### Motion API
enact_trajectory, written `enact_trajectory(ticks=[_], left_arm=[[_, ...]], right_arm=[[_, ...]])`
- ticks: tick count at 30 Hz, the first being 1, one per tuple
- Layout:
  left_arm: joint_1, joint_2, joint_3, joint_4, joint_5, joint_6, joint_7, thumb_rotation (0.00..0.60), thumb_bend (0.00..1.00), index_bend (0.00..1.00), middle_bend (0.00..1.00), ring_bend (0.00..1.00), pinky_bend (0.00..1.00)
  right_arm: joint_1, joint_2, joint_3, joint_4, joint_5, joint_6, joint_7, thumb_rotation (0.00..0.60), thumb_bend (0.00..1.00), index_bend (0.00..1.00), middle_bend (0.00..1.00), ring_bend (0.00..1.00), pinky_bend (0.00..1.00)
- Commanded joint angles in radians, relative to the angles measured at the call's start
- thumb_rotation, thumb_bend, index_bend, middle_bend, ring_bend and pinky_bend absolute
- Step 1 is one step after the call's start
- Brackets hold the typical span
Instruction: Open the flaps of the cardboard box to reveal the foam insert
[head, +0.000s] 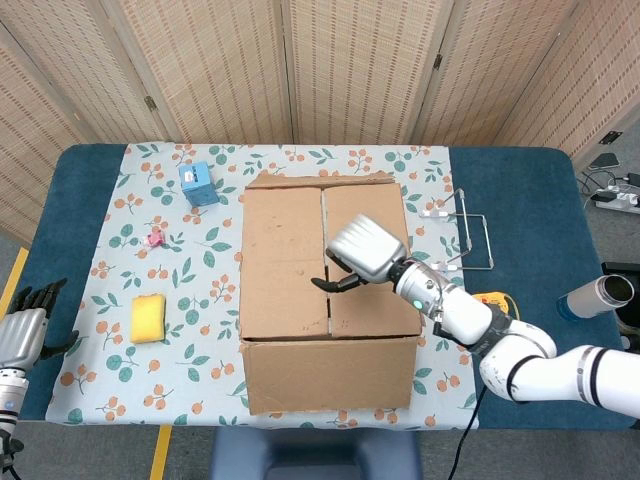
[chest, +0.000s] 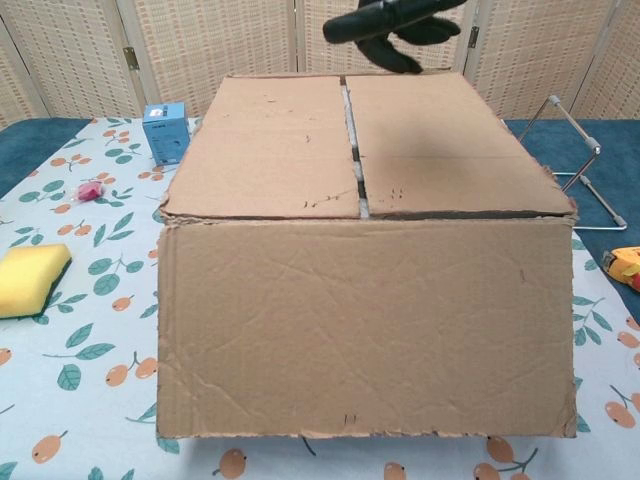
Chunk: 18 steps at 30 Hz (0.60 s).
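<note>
The brown cardboard box (head: 285, 270) stands in the middle of the floral cloth, its two top flaps lying flat and meeting at a centre seam (head: 326, 265). My right hand (head: 358, 255) hovers above the box top near the seam, fingers loosely curved downward and holding nothing. In the chest view the box (chest: 360, 300) fills the frame and the right hand (chest: 390, 22) appears as dark fingers above the far part of the top. My left hand (head: 22, 325) is off the table's left front edge, fingers spread and empty.
Left of the box are a small blue carton (head: 198, 184), a pink trinket (head: 154, 238) and a yellow sponge (head: 148, 317). To the right are a wire rack (head: 465, 240), a yellow tape measure (head: 492, 300) and a metal flask (head: 596, 297).
</note>
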Motion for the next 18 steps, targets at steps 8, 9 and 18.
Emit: enact_trajectory(ticks=[8, 9, 18], left_arm=[[0.005, -0.001, -0.010, 0.033, -0.007, 0.002, -0.048, 0.600, 0.38, 0.00, 0.17, 0.15, 0.00], [0.005, -0.002, -0.011, 0.036, -0.009, 0.000, -0.048, 0.600, 0.38, 0.00, 0.17, 0.15, 0.00], [0.002, -0.005, -0.013, 0.047, -0.016, -0.016, -0.056, 0.600, 0.38, 0.00, 0.17, 0.14, 0.00]], right_arm=[[0.052, -0.084, -0.042, 0.116, -0.014, -0.021, -0.051, 0.000, 0.41, 0.77, 0.53, 0.66, 0.61], [0.054, -0.085, -0.045, 0.121, -0.019, -0.023, -0.053, 0.000, 0.41, 0.78, 0.52, 0.66, 0.61], [0.036, -0.124, -0.065, 0.148, -0.119, 0.008, -0.027, 0.000, 0.41, 0.43, 0.32, 0.53, 0.52]])
